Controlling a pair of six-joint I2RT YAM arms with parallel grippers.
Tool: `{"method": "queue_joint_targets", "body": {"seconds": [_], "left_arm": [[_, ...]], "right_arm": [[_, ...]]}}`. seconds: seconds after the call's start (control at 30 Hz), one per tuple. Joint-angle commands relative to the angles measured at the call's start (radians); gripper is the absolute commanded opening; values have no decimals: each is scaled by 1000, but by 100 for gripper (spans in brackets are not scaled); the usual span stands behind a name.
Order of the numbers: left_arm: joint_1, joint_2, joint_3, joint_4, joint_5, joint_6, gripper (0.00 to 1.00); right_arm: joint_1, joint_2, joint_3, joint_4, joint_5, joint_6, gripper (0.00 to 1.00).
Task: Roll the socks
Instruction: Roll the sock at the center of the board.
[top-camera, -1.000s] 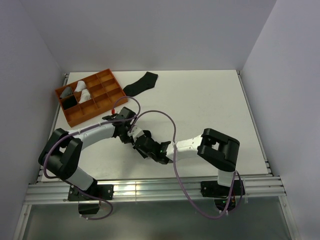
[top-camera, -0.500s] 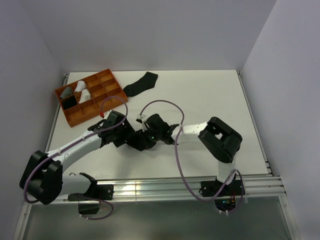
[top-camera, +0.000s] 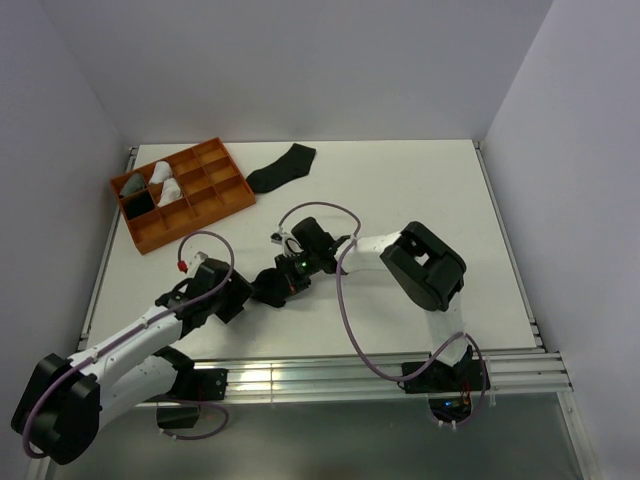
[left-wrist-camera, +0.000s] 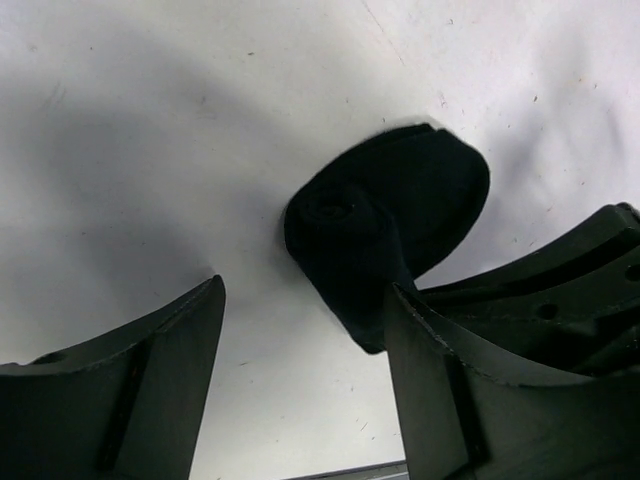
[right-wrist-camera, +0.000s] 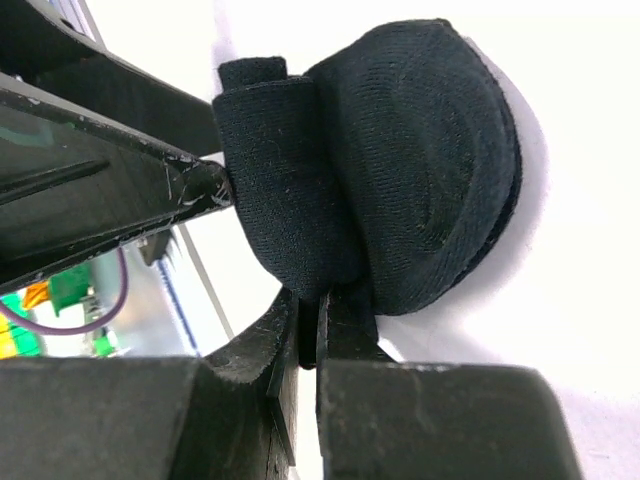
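A rolled black sock (top-camera: 268, 287) lies on the white table near the front. My right gripper (top-camera: 285, 277) is shut on a fold at the roll's edge; in the right wrist view the roll (right-wrist-camera: 400, 180) fills the space just past the pinched jaws of the right gripper (right-wrist-camera: 320, 310). My left gripper (top-camera: 245, 296) is open just left of the roll. In the left wrist view the roll (left-wrist-camera: 385, 225) lies ahead of the left gripper (left-wrist-camera: 300, 400), near its right finger (left-wrist-camera: 470, 400), not held. A second black sock (top-camera: 282, 167) lies flat at the back.
An orange divided tray (top-camera: 213, 185) stands at the back left with rolled white and grey socks (top-camera: 160, 185) in its left cells. The table's metal front rail (top-camera: 300, 378) runs just behind the arm bases. Purple cables loop over both arms.
My left arm has drawn back to the near left and away from the roll with its jaws open. My right gripper has turned in place, still pinching the rolled sock.
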Motion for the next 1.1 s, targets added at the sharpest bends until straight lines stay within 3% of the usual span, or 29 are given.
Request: {"method": "queue_joint_targets", "body": {"seconds": [0.0,0.37,0.67,0.8,0.93,1.07], "left_arm": [[3,-25,-25,98,-10,-48,68],[3,56,-52,164,-15,-58,60],[3,245,26,178,22,30,35],[3,347,101,156,45,102,30],[3,426,210,106,68,180,24],[3,504,308,24,91,263,25]], "right_arm": [[-3,33,35,-129,-22,26,0],[-3,61,62,-152,-32,57,0],[-7,10,-7,-68,7,113,1],[-6,-73,-87,4,65,104,18],[-3,-165,-142,33,177,34,42],[8,-299,-201,47,322,-28,52]]}}
